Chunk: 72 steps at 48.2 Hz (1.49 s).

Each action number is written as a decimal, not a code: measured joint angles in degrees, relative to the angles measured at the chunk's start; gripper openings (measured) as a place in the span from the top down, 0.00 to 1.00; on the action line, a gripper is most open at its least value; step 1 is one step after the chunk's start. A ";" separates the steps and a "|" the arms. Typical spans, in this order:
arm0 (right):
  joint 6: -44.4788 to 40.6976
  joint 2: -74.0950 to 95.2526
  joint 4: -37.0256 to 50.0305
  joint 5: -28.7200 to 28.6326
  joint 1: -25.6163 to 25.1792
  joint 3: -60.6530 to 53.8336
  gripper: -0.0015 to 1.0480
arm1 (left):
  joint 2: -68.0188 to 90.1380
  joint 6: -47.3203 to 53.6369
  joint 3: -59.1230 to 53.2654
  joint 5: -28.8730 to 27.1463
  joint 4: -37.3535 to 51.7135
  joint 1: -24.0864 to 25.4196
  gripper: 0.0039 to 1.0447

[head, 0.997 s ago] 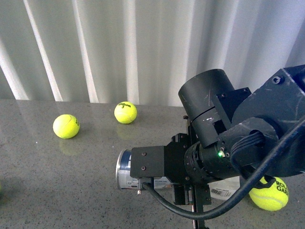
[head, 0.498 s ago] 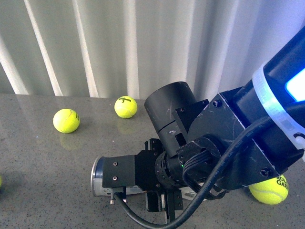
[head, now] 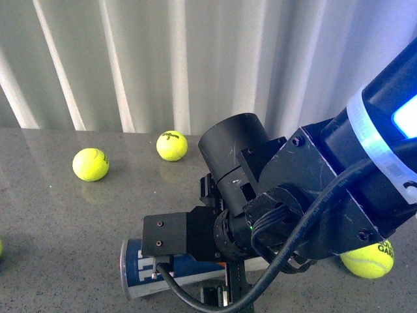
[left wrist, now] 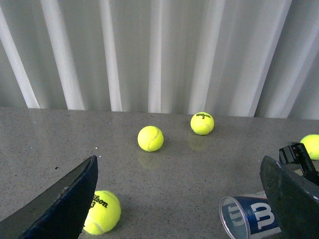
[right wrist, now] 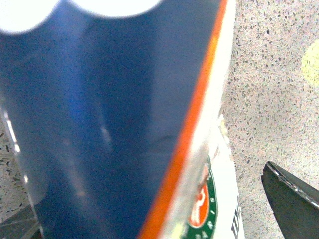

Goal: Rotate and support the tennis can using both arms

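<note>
L gripper (left wrist: pixel 178 164): jaws wide apart, empty; can lies off to its right | can (head: pixel 140 277): on its side on near table (head: pixel 65 228), long axis left-right, open end leftward | R gripper (head: pixel 228 292): over can's middle, the nearer arm; one finger (right wrist: pixel 294 199) shows just beside can, hold cannot tell | next, likely: L gripper closes in on open end

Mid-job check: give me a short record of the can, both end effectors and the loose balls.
can: clear plastic tennis can with navy label, lying on its side on the grey speckled table
left end effector: open, empty, apart from the can
right end effector: over the can; grip cannot be told
balls: yellow-green tennis balls loose on the table
</note>
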 joint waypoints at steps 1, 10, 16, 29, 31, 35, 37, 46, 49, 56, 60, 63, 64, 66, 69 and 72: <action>0.13 -0.02 -0.04 -0.04 -0.02 0.00 0.07 | 0.00 0.00 0.00 0.00 0.00 0.00 0.06; 1.57 -0.63 -1.86 0.13 0.24 -0.15 0.07 | 0.00 0.00 0.00 0.00 0.00 0.00 0.06; 3.61 -1.29 -3.72 -0.20 0.79 -0.17 0.07 | 0.00 0.00 0.00 0.00 0.00 0.00 0.06; 7.06 -4.44 -6.45 -0.33 2.91 -0.17 0.07 | 0.00 0.00 0.00 0.00 0.00 0.00 0.06; 7.30 -4.96 -6.99 -0.39 2.99 -0.17 0.07 | 0.00 0.00 0.00 0.00 0.00 0.00 0.06; 7.67 -6.34 -8.22 -0.46 2.75 -0.17 0.07 | 0.00 0.00 0.00 -0.02 0.00 0.00 0.06; 7.93 -7.04 -8.48 -0.50 2.45 -0.17 0.07 | 0.00 0.00 0.00 0.00 0.00 0.00 0.06; 9.49 -10.71 -8.79 -1.75 0.83 -0.63 0.07 | 0.00 0.00 0.00 0.00 0.00 0.00 0.06; 10.21 -12.48 -8.57 -2.43 0.13 -1.22 0.07 | 0.00 0.00 0.00 0.00 0.00 0.00 0.06; 11.72 -16.94 -8.11 -4.00 -1.75 -2.84 0.07 | 0.00 0.00 0.00 0.00 0.00 0.00 0.06; 12.83 -19.23 -7.21 -4.94 -2.91 -3.93 0.07 | 0.00 0.00 0.00 0.00 0.00 0.00 0.06; 14.84 -22.32 -4.15 -4.94 -4.85 -5.49 0.07 | 0.00 0.00 0.00 0.00 0.00 0.00 0.06; 15.37 -23.08 -2.82 -4.50 -5.38 -5.95 0.07 | 0.00 0.00 0.00 0.00 0.00 0.00 0.06; 17.05 -24.87 1.62 -2.54 -6.84 -7.19 0.07 | 0.00 0.00 0.00 0.00 0.00 0.00 0.06; 20.50 -27.74 9.14 0.83 -9.75 -9.11 0.07 | 0.00 0.00 0.00 0.00 0.00 0.00 0.06; 24.92 -30.12 16.09 5.44 -12.55 -10.91 0.07 | 0.00 0.00 0.00 0.00 0.00 0.00 0.06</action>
